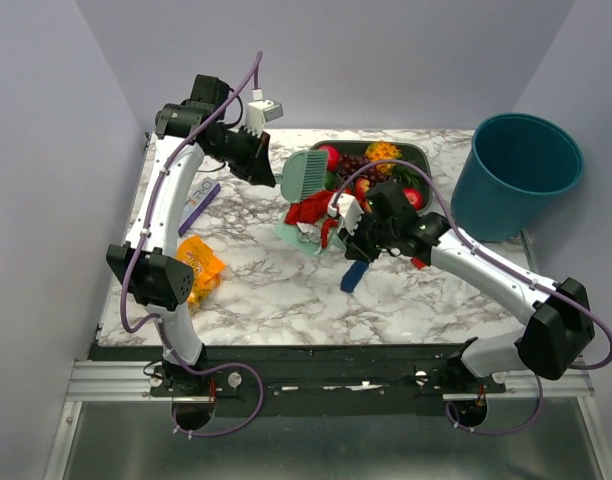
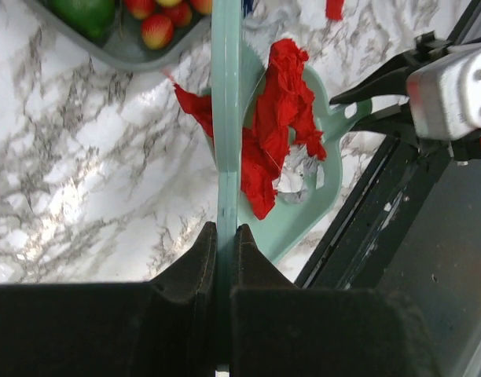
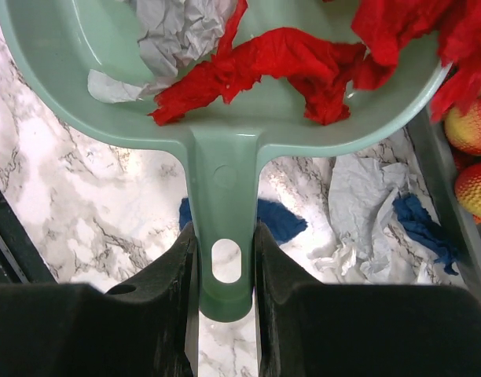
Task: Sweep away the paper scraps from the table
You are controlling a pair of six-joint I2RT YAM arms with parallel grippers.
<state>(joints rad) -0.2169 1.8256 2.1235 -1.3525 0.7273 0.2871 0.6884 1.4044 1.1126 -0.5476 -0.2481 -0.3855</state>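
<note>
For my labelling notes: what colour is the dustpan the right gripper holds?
Pale green. The dustpan shows best in the right wrist view.

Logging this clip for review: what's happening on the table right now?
The left gripper holds a green brush by its handle; the right gripper grips the dustpan handle. Red and grey paper scraps already lie in the pan; a blue scrap and a white scrap lie on the table by its handle.
</note>
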